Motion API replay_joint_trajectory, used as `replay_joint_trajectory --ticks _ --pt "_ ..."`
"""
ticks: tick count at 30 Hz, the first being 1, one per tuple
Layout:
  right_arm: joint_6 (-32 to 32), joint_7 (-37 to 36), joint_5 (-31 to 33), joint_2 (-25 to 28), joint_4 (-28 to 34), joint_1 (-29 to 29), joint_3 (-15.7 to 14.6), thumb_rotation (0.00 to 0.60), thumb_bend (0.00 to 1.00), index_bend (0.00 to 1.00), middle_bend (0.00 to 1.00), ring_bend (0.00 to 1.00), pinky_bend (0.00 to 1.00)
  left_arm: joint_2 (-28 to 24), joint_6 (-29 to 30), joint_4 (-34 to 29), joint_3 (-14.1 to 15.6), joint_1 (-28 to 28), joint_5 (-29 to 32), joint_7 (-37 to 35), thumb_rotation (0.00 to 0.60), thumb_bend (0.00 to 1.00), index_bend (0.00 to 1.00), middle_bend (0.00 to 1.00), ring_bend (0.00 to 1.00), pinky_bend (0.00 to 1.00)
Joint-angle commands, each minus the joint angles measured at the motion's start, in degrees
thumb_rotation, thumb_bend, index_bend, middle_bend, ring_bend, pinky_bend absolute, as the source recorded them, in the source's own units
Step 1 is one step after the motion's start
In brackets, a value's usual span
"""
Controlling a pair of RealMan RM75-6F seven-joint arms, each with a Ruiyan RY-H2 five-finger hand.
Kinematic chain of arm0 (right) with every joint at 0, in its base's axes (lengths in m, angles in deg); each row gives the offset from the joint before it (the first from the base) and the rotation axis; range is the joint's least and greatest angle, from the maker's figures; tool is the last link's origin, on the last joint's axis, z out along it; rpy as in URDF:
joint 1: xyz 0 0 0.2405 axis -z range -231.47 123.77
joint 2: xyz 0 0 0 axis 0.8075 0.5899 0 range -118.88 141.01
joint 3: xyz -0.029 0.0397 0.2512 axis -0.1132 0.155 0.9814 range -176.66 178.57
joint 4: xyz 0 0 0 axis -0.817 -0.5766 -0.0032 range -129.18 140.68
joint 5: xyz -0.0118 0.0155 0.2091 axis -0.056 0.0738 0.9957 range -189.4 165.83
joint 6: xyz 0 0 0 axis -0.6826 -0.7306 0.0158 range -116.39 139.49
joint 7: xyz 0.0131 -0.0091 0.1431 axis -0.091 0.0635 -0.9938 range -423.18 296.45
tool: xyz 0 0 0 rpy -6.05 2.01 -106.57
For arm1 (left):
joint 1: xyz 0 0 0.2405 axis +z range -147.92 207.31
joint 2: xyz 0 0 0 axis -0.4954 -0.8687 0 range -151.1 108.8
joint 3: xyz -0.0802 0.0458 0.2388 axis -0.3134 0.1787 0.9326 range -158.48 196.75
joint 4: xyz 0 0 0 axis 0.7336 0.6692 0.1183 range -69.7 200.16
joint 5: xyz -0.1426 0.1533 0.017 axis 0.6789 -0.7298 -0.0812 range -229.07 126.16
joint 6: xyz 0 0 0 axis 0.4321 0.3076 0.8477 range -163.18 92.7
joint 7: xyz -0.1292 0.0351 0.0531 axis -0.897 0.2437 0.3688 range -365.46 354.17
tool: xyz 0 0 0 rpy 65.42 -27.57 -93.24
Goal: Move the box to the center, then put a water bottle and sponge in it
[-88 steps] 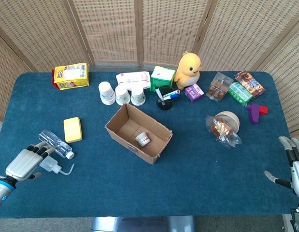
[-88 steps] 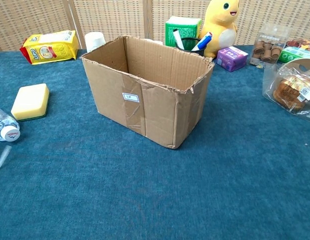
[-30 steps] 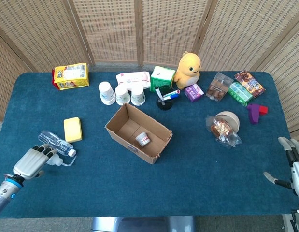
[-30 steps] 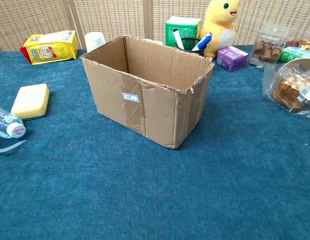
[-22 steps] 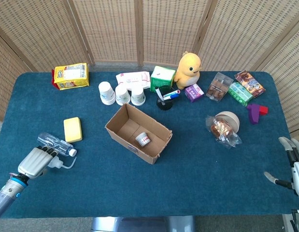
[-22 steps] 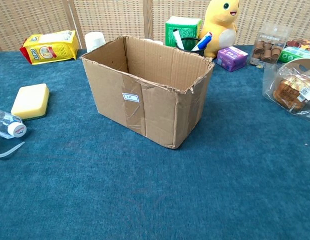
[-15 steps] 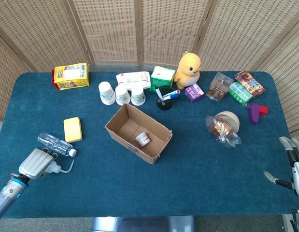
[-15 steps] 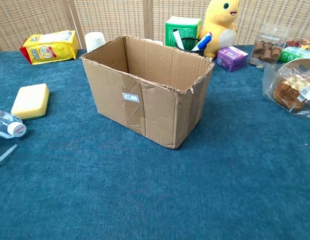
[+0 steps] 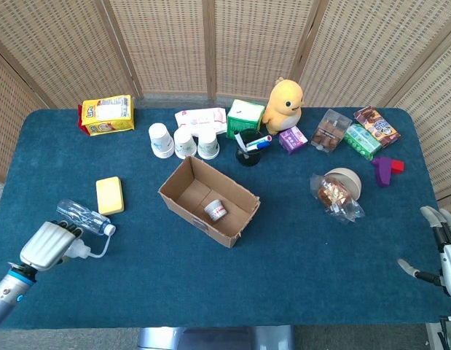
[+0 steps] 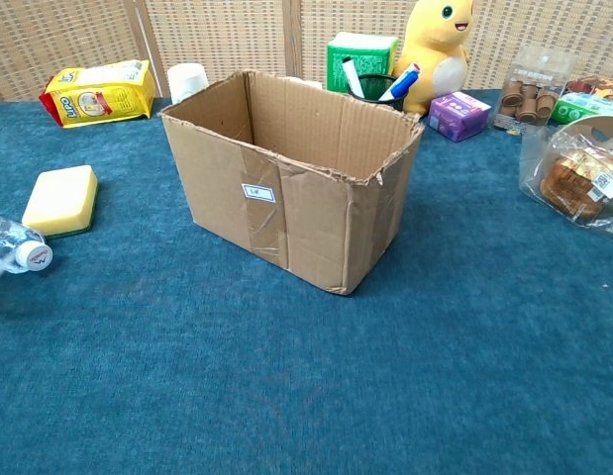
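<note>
Cardboard box (image 10: pixel 291 178) with small white label, unreadable, yellow sponge (image 10: pixel 60 201) nearby

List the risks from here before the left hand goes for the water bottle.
1. The clear plastic water bottle lies on its side on the blue cloth, so it may roll off when the left hand closes on it.
2. A small clear plastic squeeze bottle with a thin tube is already held in that hand and could get in the way of the grasp.
3. The yellow sponge lies close behind the bottle and could be knocked away.
</note>
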Motion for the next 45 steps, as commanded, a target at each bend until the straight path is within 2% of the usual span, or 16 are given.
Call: replay_joint_trajectory --ticks 1,8,11,16,20,28,35,38,41,42,44,45 --pt "0.01 -0.14 -0.03 0.05 0.05 0.01 -0.02 0.600 0.00 0.08 0.01 0.01 0.17 -5.64 5.95 -6.55 -1.66 0.40 -1.59 -3.44 0.600 0.17 0.62 0.70 0.59 0.72" --pt "-0.09 -0.57 -0.13 0.20 0.23 0.06 -0.02 0.600 0.00 0.08 0.01 0.01 0.17 -11.16 11.80 -13.36 -5.66 -0.40 -2.02 -6.53 0.600 0.17 0.62 0.68 0.59 0.72" --pt "-0.15 -0.60 -0.17 0.28 0.30 0.09 -0.02 0.600 0.00 0.08 0.01 0.01 0.17 -10.71 15.40 -13.03 -8.84 -2.52 -4.35 -8.56 0.600 0.16 0.61 0.67 0.59 0.72" --pt "0.00 -0.31 -0.25 0.18 0.33 -0.01 -0.05 0.600 0.00 0.08 0.01 0.01 0.17 -8.26 16.19 -12.03 -12.18 -6.64 -7.30 -7.42 0.600 0.15 0.60 0.67 0.58 0.72" --pt "-0.04 -0.28 -0.29 0.20 0.50 0.00 -0.04 0.600 0.00 0.08 0.01 0.01 0.17 -6.30 11.38 -15.70 -14.76 -10.85 -5.85 -5.30 0.600 0.15 0.59 0.66 0.57 0.71" --pt "0.20 -0.55 -0.31 0.23 0.07 0.04 -0.24 0.600 0.00 0.08 0.01 0.01 0.17 -2.12 0.36 -23.07 -19.27 -17.91 -1.00 9.06 0.600 0.11 0.56 0.64 0.57 0.71" --pt "0.24 -1.80 -0.40 0.41 0.02 -0.01 -0.23 0.600 0.00 0.08 0.01 0.01 0.17 2.34 -7.04 -25.46 -22.52 -23.19 5.06 18.49 0.600 0.10 0.51 0.57 0.54 0.70" --pt "0.29 -2.12 -0.34 0.46 -0.02 -0.03 -0.19 0.600 0.00 0.08 0.01 0.01 0.17 3.76 -9.49 -26.27 -23.22 -24.59 8.22 21.86 0.600 0.09 0.43 0.45 0.48 0.67" --pt "0.24 -2.48 -0.31 0.54 -0.06 -0.02 -0.15 0.600 0.00 0.09 0.01 0.01 0.17 4.92 -11.33 -27.14 -23.38 -25.36 11.49 24.55 0.600 0.08 0.26 0.19 0.25 0.54" --pt "0.26 -2.57 -0.34 0.58 -0.08 -0.04 -0.15 0.600 0.00 0.09 0.01 0.01 0.17 5.21 -12.09 -27.77 -23.42 -25.50 13.34 25.84 0.600 0.07 0.18 0.09 0.15 0.47" --pt "0.30 -2.65 -0.37 0.59 -0.09 -0.08 -0.15 0.600 0.00 0.08 0.01 0.01 0.17 5.59 -12.66 -28.85 -23.60 -25.71 15.66 27.29 0.600 0.07 0.06 0.00 0.04 0.40" --pt "0.29 -2.62 -0.38 0.58 -0.12 -0.08 -0.16 0.600 0.00 0.09 0.01 0.01 0.17 5.58 -12.69 -29.31 -23.62 -25.73 16.32 27.67 0.600 0.07 0.03 0.00 0.01 0.37"
